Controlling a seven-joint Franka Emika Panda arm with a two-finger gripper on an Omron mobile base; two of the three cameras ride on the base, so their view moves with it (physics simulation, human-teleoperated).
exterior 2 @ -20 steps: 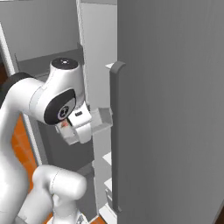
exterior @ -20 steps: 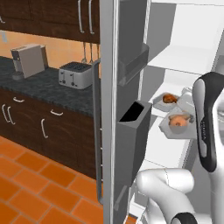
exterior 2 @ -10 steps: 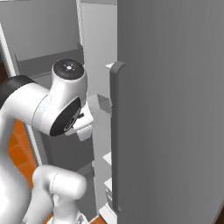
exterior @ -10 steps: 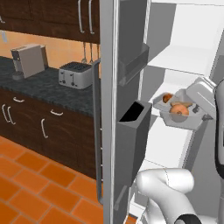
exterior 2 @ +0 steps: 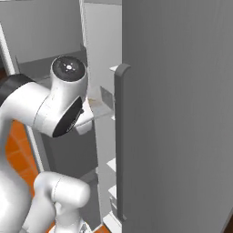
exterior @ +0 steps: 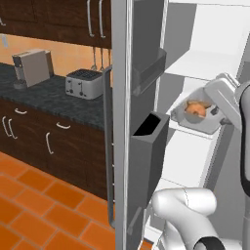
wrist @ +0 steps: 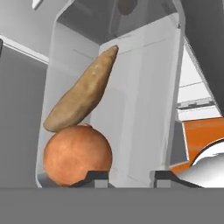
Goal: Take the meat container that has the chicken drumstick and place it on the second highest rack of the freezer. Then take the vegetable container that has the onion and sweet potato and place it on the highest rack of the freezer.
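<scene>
My gripper (wrist: pixel 131 176) is shut on the near rim of the vegetable container (wrist: pixel 144 100), a shallow grey tray. In it the round onion (wrist: pixel 78 160) lies close to my fingertips (wrist: pixel 99 176), and the tan sweet potato (wrist: pixel 83 94) leans above it. In the left base view the vegetable container (exterior: pixel 204 124) hangs tilted inside the open freezer (exterior: pixel 215 63), below a white shelf, with the onion (exterior: pixel 197 109) showing and my gripper (exterior: pixel 220 111) at its right end. The meat container and the chicken drumstick show through the clear tray at the top of the hand view.
The freezer's open door (exterior: pixel 122 122) stands left of the tray with two dark bins (exterior: pixel 149 156) and a long bar handle (exterior: pixel 107 146). Left of it a dark counter carries a toaster (exterior: pixel 83 83). A closed grey door with a handle (exterior 2: pixel 119 136) stands on my right.
The arm has lifted the vegetable container higher and further into the freezer. The tray now hangs higher and tilted inside the freezer, and it covers the spot where the other tray showed.
</scene>
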